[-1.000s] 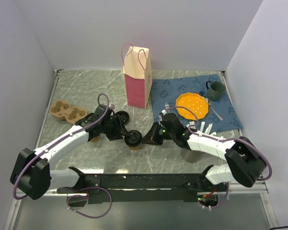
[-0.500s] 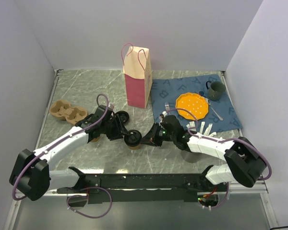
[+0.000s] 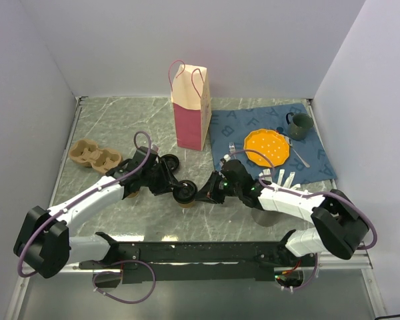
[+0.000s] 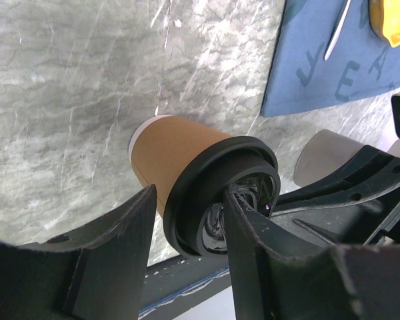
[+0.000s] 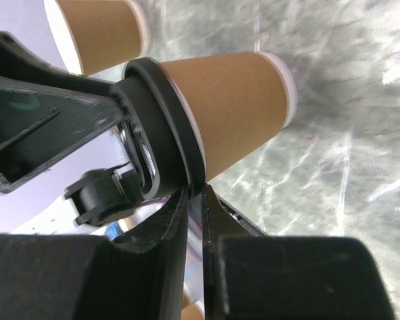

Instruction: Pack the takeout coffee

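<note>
The takeout coffee (image 3: 185,194), a brown paper cup with a black lid, stands on the marble table between the two arms. In the left wrist view the takeout coffee (image 4: 180,150) has its lid between my left gripper's (image 4: 190,200) fingers. One finger presses the lid's top; the other stands just off the rim, so the jaws are open. That left gripper (image 3: 175,185) reaches in from the left. My right gripper (image 3: 201,195) comes from the right. In its wrist view the right gripper (image 5: 197,191) is nearly closed, nipping the lid's lower rim on the takeout coffee (image 5: 233,107).
A tall pink-and-cream paper bag (image 3: 190,110) stands at the back. A loose black lid (image 3: 170,163) lies behind the cup, and a second brown cup (image 5: 100,27) stands close by. A cardboard cup carrier (image 3: 93,155) sits left. The blue cloth (image 3: 313,160) holds an orange plate (image 3: 267,147) and green mug (image 3: 300,125).
My right gripper has moved down a little at the lid's rim. The cup and the left gripper have barely moved.
</note>
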Action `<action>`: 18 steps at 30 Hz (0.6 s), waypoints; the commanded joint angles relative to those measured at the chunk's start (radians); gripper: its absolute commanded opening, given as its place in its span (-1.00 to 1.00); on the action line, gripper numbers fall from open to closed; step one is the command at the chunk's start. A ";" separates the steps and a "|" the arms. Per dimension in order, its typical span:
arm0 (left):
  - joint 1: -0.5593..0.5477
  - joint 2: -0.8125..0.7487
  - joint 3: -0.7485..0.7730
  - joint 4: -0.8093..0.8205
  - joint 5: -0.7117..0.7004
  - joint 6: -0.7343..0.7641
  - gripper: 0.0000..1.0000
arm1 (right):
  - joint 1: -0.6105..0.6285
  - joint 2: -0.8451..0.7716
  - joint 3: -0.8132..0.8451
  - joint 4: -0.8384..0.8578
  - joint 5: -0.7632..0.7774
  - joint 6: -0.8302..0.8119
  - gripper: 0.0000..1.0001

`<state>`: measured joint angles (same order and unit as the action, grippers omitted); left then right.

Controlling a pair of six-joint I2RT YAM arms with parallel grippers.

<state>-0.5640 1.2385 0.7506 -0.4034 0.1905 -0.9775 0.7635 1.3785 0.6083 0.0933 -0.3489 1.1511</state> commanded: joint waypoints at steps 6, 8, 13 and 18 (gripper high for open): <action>-0.057 0.108 -0.059 -0.173 -0.042 -0.001 -0.01 | 0.010 0.111 -0.088 -0.238 0.215 -0.148 -0.62; -0.059 0.114 -0.047 -0.178 -0.046 -0.001 -0.01 | 0.008 0.067 -0.061 -0.231 0.199 -0.175 -0.59; -0.059 0.141 0.051 -0.221 -0.071 0.025 0.01 | -0.004 -0.008 0.131 -0.329 0.137 -0.297 -0.41; -0.059 0.159 0.170 -0.229 -0.060 0.045 0.07 | -0.012 -0.035 0.281 -0.493 0.140 -0.381 -0.25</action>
<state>-0.5987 1.3472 0.8806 -0.4675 0.1585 -0.9897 0.7624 1.3628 0.7761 -0.1902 -0.2974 0.9062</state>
